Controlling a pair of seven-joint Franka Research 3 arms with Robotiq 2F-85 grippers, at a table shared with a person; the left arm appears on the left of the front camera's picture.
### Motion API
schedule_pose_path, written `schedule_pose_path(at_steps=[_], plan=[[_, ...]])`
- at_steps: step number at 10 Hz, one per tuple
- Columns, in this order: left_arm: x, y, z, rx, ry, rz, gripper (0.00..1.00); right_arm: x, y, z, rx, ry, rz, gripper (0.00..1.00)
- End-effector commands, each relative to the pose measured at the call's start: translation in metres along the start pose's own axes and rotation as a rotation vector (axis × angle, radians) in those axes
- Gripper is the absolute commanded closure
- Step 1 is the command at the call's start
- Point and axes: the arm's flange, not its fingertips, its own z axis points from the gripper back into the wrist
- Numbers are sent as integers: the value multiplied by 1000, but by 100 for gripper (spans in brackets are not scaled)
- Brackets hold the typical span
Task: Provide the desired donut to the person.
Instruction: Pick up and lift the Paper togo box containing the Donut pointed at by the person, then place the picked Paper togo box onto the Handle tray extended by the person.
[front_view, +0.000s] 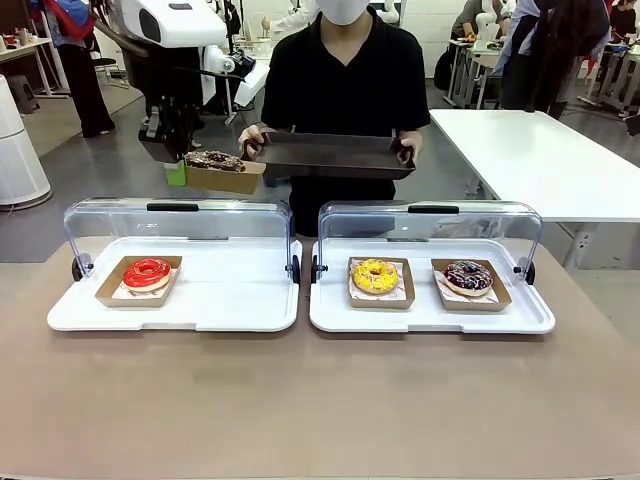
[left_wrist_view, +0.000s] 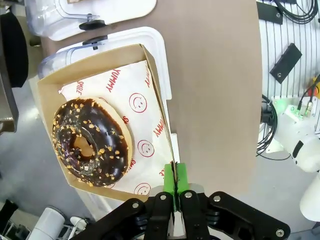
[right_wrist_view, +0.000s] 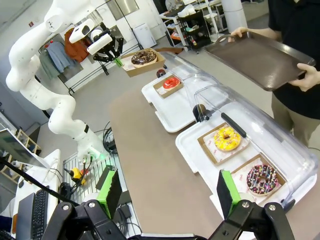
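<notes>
The left gripper (left_wrist_view: 175, 172) pinches the rim of the cardboard box (left_wrist_view: 98, 59) carrying the chocolate donut (left_wrist_view: 92, 141), aloft beside, perhaps touching, the brown tray (front_view: 330, 155) held by the person (front_view: 345, 85). The right gripper (right_wrist_view: 169, 187) gapes empty.
</notes>
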Motion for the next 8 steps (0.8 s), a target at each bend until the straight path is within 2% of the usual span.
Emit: schedule_pose_path(at_steps=[1, 8], plan=[[1, 0, 1, -2, 4, -1, 100, 0, 0, 1, 11, -12, 7, 0], [1, 0, 1, -2, 4, -1, 100, 0, 0, 1, 11, -12, 7, 0]])
